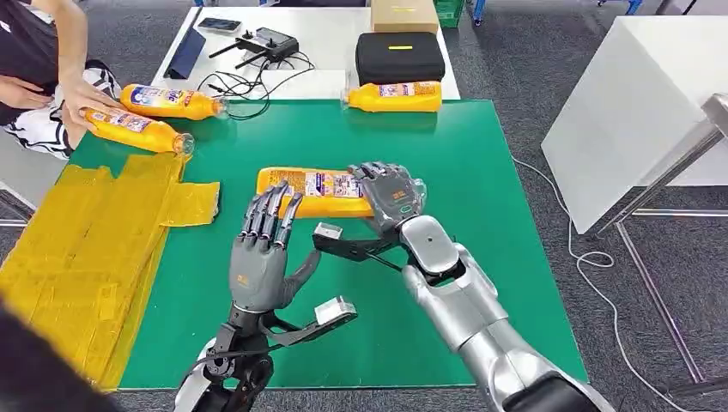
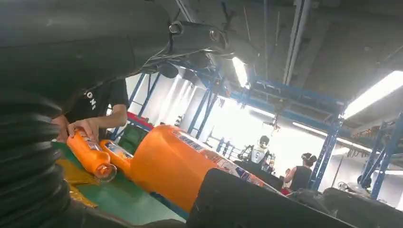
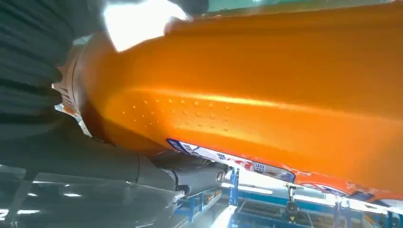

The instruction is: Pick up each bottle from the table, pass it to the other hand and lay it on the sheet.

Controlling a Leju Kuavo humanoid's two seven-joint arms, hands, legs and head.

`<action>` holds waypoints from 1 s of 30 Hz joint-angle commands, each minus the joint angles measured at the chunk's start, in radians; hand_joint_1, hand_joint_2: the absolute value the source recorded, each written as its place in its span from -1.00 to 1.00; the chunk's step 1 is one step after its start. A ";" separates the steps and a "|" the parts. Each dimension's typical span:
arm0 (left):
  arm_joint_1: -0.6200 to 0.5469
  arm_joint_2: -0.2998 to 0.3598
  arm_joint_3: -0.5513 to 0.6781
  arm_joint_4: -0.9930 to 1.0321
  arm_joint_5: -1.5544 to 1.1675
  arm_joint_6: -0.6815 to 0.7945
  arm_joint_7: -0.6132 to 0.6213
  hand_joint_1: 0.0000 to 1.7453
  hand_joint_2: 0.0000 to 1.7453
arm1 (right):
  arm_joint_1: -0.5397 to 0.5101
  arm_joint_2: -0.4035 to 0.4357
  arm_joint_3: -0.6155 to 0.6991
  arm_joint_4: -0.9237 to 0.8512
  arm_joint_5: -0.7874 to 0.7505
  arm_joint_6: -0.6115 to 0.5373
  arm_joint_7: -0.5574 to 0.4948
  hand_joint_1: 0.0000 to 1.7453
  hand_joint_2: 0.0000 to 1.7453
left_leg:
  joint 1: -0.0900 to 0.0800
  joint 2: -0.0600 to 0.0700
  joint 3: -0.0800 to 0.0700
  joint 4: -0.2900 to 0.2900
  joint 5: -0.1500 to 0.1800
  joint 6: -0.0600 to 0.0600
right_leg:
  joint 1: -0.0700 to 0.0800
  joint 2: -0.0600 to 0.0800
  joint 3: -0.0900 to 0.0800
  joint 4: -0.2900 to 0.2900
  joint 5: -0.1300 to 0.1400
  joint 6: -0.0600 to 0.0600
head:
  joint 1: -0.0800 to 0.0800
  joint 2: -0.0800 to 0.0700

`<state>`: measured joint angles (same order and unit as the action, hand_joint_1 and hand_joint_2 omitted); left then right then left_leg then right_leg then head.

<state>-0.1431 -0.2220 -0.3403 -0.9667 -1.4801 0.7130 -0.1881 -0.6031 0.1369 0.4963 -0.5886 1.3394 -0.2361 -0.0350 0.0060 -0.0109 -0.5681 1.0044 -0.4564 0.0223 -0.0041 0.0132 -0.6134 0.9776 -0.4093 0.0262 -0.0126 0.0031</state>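
Centre of the green table (image 1: 481, 283): you have an orange bottle (image 1: 313, 191) lying lengthwise, held at its right end by the right hand (image 1: 392, 196).
Right hand: its fingers wrap over the top of the bottle near the cap end, so you see a firm grip; in the right wrist view the bottle's orange body (image 3: 266, 95) runs right across, close against the hand.
Left hand (image 1: 262, 257): held upright just in front of the bottle, palm toward it, fingers apart and straight, holding nothing; you cannot tell whether the fingertips touch the bottle.
Yellow sheet (image 1: 94, 249): spread over the table's left side, nothing from the task lying on its main part.
Far left corner: two more bottles (image 1: 167, 101) (image 1: 137, 129) lie side by side, and a person's hand (image 1: 81, 96) rests on them.
Far right edge: a fourth bottle (image 1: 395, 96) lies alone, just in front of a black case (image 1: 399, 56).
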 commanded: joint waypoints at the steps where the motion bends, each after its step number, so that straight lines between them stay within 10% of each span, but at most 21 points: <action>1: -0.052 0.011 0.044 0.070 -0.013 -0.015 0.015 -1.00 1.00 | -0.057 -0.027 0.136 -0.062 -0.008 -0.006 0.058 1.00 1.00 | 0.000 0.002 0.003 0.000 -0.001 -0.001 | 0.000 0.001 0.002 0.000 -0.001 0.000 | 0.000 0.000; 30: -0.058 0.002 0.015 0.120 -0.011 -0.015 -0.002 -1.00 1.00 | -0.125 -0.061 0.109 0.085 -0.043 0.053 0.021 1.00 1.00 | 0.000 0.001 0.004 -0.001 -0.001 0.000 | 0.000 -0.001 0.003 -0.001 -0.001 0.000 | 0.000 0.000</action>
<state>-0.1571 -0.2220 -0.3147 -0.9262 -1.4965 0.7038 -0.1846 -0.6809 0.0664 0.5894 -0.6142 1.3287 -0.2174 0.0545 0.0057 -0.0101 -0.5675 1.0046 -0.4564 0.0224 -0.0041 0.0136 -0.6139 0.9773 -0.4092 0.0263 -0.0122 0.0031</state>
